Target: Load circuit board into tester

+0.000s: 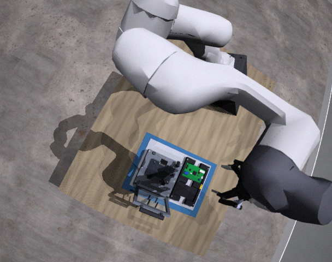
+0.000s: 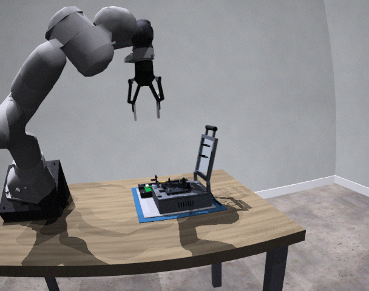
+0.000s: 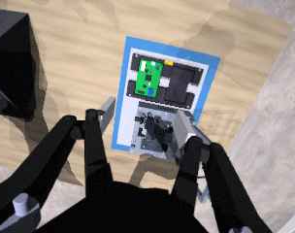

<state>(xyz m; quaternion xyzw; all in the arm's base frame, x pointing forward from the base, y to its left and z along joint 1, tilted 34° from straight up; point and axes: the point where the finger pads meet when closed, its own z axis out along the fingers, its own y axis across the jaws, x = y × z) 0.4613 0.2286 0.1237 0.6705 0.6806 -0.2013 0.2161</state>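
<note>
The green circuit board [image 1: 193, 169] [image 2: 148, 189] [image 3: 154, 74] lies component side up in one half of the black tray [image 1: 181, 195] [image 3: 179, 87]. Its white connector [image 1: 202, 171] [image 3: 143, 66] is at the end away from the tester. The grey tester [image 1: 160, 155] [image 2: 170, 204] stands beside the tray, with its lid [image 1: 167, 208] [image 2: 213, 156] raised. A dark upright part [image 2: 156, 179] stands at the tester's edge; I cannot tell whether it is the lone post. The pins are too small to make out. My gripper [image 1: 217, 178] [image 2: 146, 118] [image 3: 145, 112] is open and empty, high above the table beyond the tray side.
Tray and tester sit on a white plate with a blue border [image 1: 205, 191] [image 2: 136, 203] [image 3: 120, 116] on the wooden table [image 1: 104, 112] [image 2: 115, 247]. A yellow mark [image 1: 201, 186] [image 3: 168, 62] shows at the tray's outer edge. The raised lid stands up as an obstacle at one side.
</note>
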